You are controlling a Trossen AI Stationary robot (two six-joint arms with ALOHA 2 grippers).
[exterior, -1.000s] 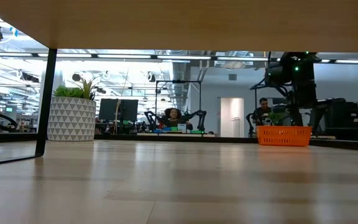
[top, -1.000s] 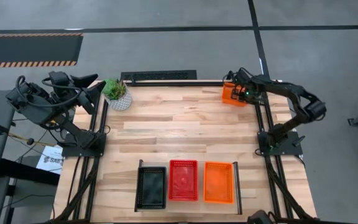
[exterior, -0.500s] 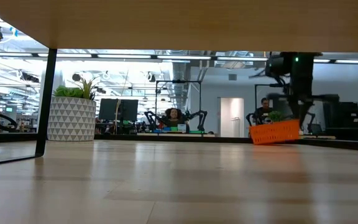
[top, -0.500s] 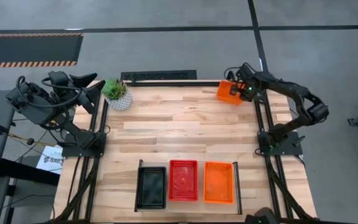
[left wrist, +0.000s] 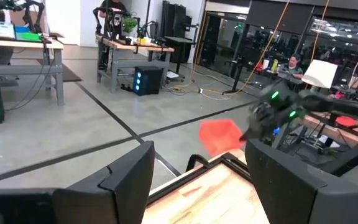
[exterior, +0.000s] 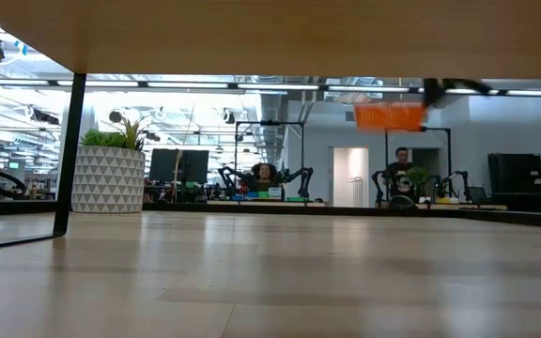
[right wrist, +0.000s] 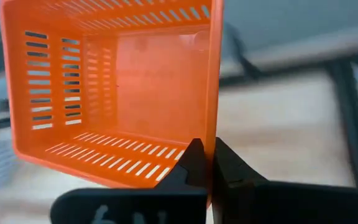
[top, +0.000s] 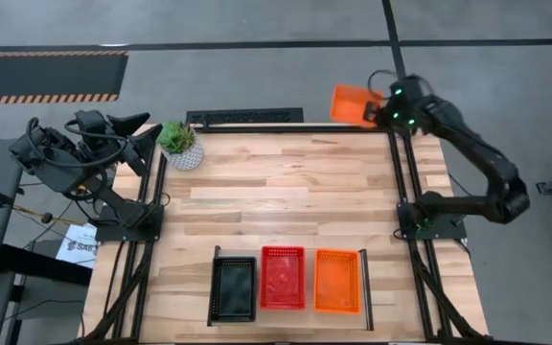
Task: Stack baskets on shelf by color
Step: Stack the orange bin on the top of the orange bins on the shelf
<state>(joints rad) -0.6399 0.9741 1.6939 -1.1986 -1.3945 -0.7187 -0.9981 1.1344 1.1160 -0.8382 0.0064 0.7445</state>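
My right gripper is shut on an orange basket, high above the table's far right corner; the low view shows that basket well above the tabletop. On the shelf at the near edge sit a black basket, a red basket and another orange basket side by side on their bottoms. My left gripper waits open beyond the table's far left corner, touching nothing. My right gripper pinches one wall of the orange basket at its rim, one finger inside the basket and the other outside. The fingers come from the table's right side. The basket is lifted clear and tipped, sticking out toward the left of the fingers.
A potted plant stands at the table's far left corner. Black frame rails run along the left and right sides, with a black bar at the far edge. People sit in the room beyond.
My right gripper has shut on the orange basket's wall at the table's far right corner and risen with it, going toward the far edge. The basket first tipped up at one end, then came clear of the table and now hangs high.
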